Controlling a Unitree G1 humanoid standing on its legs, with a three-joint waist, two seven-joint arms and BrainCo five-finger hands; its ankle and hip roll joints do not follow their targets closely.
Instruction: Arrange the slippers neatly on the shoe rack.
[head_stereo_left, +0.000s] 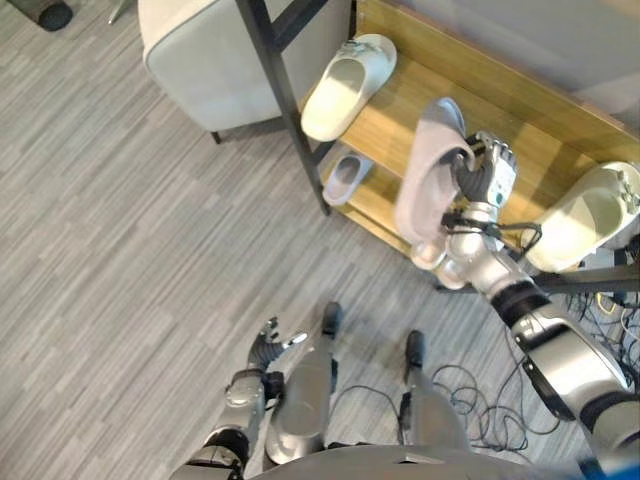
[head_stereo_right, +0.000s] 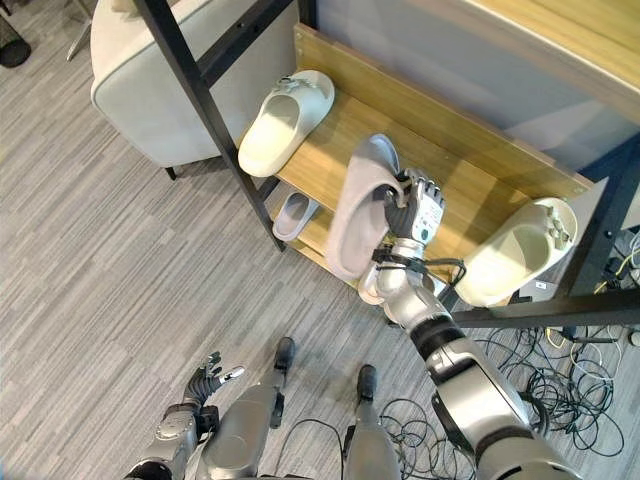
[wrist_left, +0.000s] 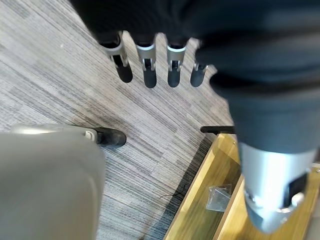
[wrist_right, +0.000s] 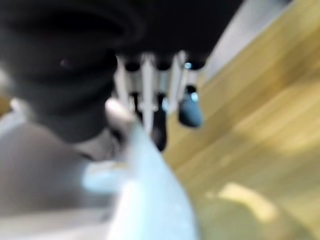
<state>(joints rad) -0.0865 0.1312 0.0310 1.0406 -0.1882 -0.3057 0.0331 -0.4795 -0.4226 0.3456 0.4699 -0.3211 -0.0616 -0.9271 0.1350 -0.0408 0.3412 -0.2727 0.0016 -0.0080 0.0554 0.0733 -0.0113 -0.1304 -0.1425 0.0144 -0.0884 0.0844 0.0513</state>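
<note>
My right hand (head_stereo_left: 487, 170) is shut on a pale grey slipper (head_stereo_left: 425, 170) and holds it tilted over the middle of the wooden upper shelf (head_stereo_left: 540, 140) of the shoe rack. A cream slipper (head_stereo_left: 345, 85) lies at the shelf's left end and another cream slipper (head_stereo_left: 590, 215) at its right end. On the lower shelf, partly hidden under the upper one, rests a second grey slipper (head_stereo_left: 347, 178). My left hand (head_stereo_left: 268, 348) hangs low over the floor, its fingers (wrist_left: 150, 65) straight and holding nothing.
A black metal post (head_stereo_left: 285, 100) of the rack frame stands at the shelf's left corner. A light grey seat (head_stereo_left: 200, 50) sits left of it. Loose cables (head_stereo_right: 540, 380) lie on the floor under the rack's right end. A small plastic bag (wrist_left: 217, 196) lies on a wooden board.
</note>
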